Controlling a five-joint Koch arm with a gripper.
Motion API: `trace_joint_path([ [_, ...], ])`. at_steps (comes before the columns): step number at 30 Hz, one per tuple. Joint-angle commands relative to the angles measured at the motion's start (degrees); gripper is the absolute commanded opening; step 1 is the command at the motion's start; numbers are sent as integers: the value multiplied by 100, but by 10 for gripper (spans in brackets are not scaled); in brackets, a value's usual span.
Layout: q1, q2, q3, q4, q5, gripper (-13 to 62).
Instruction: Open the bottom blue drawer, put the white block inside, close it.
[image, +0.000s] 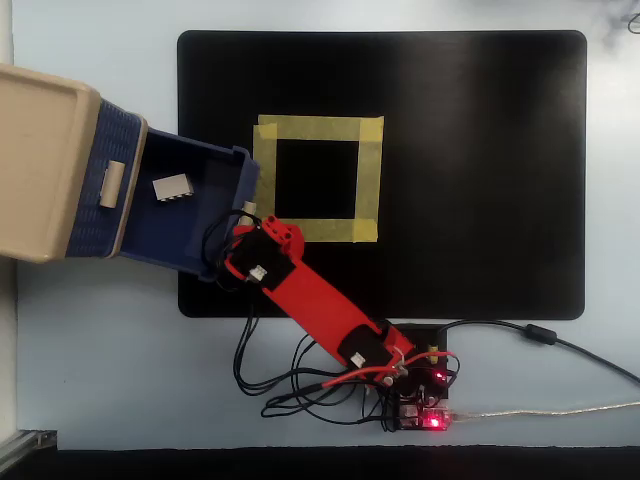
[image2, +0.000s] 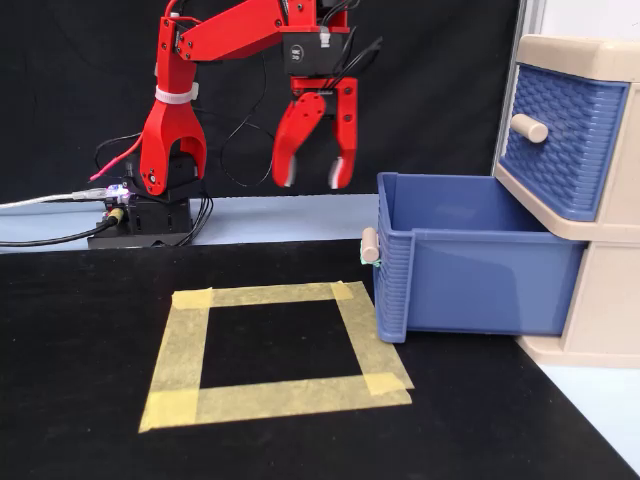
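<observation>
Gripper (image2: 313, 184) empty, jaws apart, hanging above mat (image2: 90, 400) left of bottom blue drawer (image2: 480, 265) in fixed view. Drawer pulled out. White block (image: 172, 187) lies inside it, near cabinet (image: 40, 160).

We see pale blue table (image: 100, 340), black mat (image: 470, 180) covering its middle, yellow tape square (image2: 270, 350) on mat, black backdrop (image2: 60, 90) behind.

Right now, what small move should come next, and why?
Probably bring the open, empty gripper down in front of the bottom blue drawer to push it shut: the white block already lies inside, and the drawer stands pulled out.
</observation>
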Motion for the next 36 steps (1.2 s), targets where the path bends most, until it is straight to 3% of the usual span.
trace_joint_path([
  [1, -123, -229, -264, -668, -272, 338],
  [9, -563, -2549, -3305, -3806, -2127, 341],
  [14, -563, -3313, -4518, -4017, -2417, 345],
  [18, -510, -2962, -4623, -2663, -2399, 345],
  [23, 448, -914, -4553, 967, -1890, 340],
  [26, 1213, 123, -3516, 1037, -782, 339],
  [30, 1898, 1978, -396, 976, 1415, 338],
  [36, 4052, 4412, 4693, -563, 4271, 335],
])
